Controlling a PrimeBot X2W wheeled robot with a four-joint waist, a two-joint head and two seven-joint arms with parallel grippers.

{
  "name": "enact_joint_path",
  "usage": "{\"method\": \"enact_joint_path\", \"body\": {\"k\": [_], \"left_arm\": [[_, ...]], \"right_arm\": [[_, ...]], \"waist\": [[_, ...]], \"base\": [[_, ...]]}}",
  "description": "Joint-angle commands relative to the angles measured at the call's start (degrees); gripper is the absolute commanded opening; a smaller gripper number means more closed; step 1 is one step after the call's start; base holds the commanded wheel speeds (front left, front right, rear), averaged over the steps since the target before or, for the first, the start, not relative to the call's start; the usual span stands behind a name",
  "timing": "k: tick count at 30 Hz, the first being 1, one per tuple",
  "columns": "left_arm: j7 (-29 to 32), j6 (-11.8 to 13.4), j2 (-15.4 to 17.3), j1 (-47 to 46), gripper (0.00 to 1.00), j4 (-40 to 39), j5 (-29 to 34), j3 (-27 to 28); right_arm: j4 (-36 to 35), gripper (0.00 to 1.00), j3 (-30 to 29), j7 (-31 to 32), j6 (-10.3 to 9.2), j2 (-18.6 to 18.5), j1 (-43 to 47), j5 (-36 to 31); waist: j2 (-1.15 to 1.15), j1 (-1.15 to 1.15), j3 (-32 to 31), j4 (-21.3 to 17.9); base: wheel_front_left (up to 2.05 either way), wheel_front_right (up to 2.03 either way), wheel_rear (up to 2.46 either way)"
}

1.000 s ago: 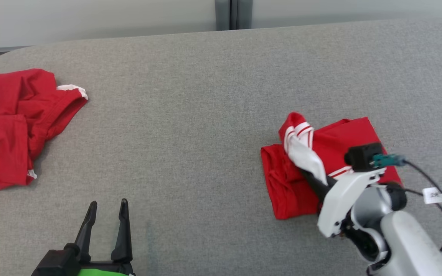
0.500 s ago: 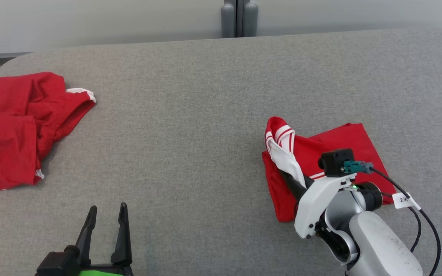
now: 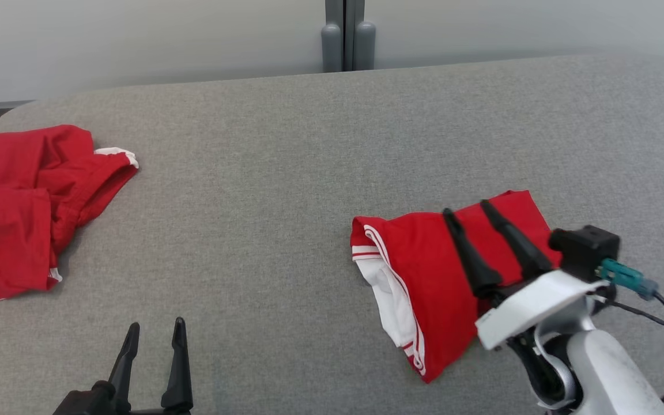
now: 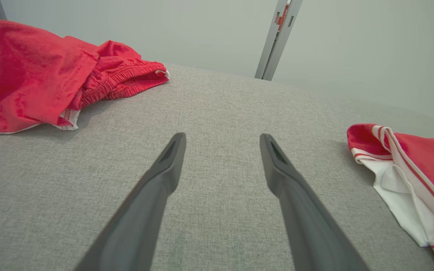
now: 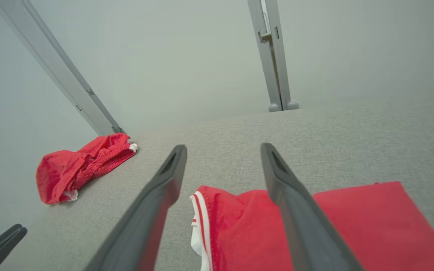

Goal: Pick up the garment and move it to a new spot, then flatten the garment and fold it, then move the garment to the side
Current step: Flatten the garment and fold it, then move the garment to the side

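Nearest, well left of the folded garment [image 3: 424,271]: left end effector [image 3: 156,323], fingers spread, empty. Directly over the garment's right half: right end effector [image 3: 466,207], likewise spread, gripping nothing. Lies flat on the table [image 3: 280,173], striped hem leftward; long axis unclear. Judged the right arm's reach. Far left, farther back: red heap [image 3: 21,202].

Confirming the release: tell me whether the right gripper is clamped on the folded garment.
No, the right gripper has its fingers spread apart over the folded garment, with no cloth pinched between them.
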Motion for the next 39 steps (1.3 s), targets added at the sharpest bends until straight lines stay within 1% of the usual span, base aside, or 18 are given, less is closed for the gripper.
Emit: {"method": "enact_joint_path", "body": {"k": [1,2,4,6,8,10,12,16,20,29,39], "left_arm": [[0.01,-0.24,0.09,0.90,1.00,-0.14,0.27,0.35],[0.01,-0.23,0.09,1.01,1.00,-0.21,0.28,0.47],[0.01,-0.23,0.09,1.28,1.00,-0.42,0.49,0.66],[0.01,-0.22,0.10,1.45,1.00,-0.67,0.71,1.32],[0.02,-0.08,0.09,1.81,1.00,-1.03,0.94,1.64],[0.02,0.05,0.10,2.27,1.00,-1.25,1.20,2.10],[0.02,0.03,0.10,2.66,1.00,-1.15,1.50,2.43],[0.01,-0.06,0.10,3.86,1.00,-1.12,2.08,2.17],[0.02,-0.11,0.10,5.10,1.00,-0.98,1.96,2.62],[0.02,-0.13,0.10,5.78,1.00,-1.16,1.68,2.66],[0.01,-0.17,0.10,5.31,1.00,-0.78,1.19,2.80]], "right_arm": [[-0.16,1.00,-2.20,-1.90,-0.02,-0.94,2.12,-1.61],[-0.15,1.00,-3.80,-3.32,0.00,-1.95,2.69,-3.27],[1.34,1.00,-7.69,-6.44,-0.02,-2.30,4.56,-6.18],[3.70,1.00,-12.01,-11.14,-0.01,-3.26,6.07,-11.58],[6.36,1.00,-14.51,-14.33,0.00,-4.45,7.62,-17.91],[8.71,1.00,-16.71,-15.82,-0.03,-3.51,8.70,-21.25],[9.95,1.00,-17.83,-16.51,-0.01,-3.42,9.37,-24.49],[7.04,1.00,-20.00,-16.51,-0.04,-1.88,12.09,-25.81],[4.28,1.00,-20.84,-16.54,-0.05,-0.85,14.18,-26.68],[4.75,1.00,-20.45,-16.55,-0.04,1.17,16.05,-25.56],[5.36,1.00,-20.39,-16.56,-0.04,1.00,14.97,-24.71]], "waist": [[0.00,0.00,-0.54,-0.54],[0.00,0.00,-0.69,-0.64],[0.00,0.00,-1.05,-0.81],[0.00,0.00,-1.63,-0.83],[0.00,0.00,-2.24,-0.67],[0.00,0.00,-2.80,-0.53],[0.00,0.00,-3.51,-0.16],[0.00,0.00,-4.79,0.76],[0.00,0.00,-5.68,1.45],[0.00,0.00,-6.08,2.16],[0.00,0.00,-5.26,2.35]], "base": [[0.00,0.00,0.00],[0.00,0.00,0.00],[0.00,0.00,0.00],[0.00,0.00,0.00],[0.00,0.00,0.00],[0.00,0.00,0.00],[0.00,0.00,0.00],[0.00,0.00,0.00],[0.00,0.00,0.00],[0.00,0.00,0.00],[0.00,0.00,0.00]]}}
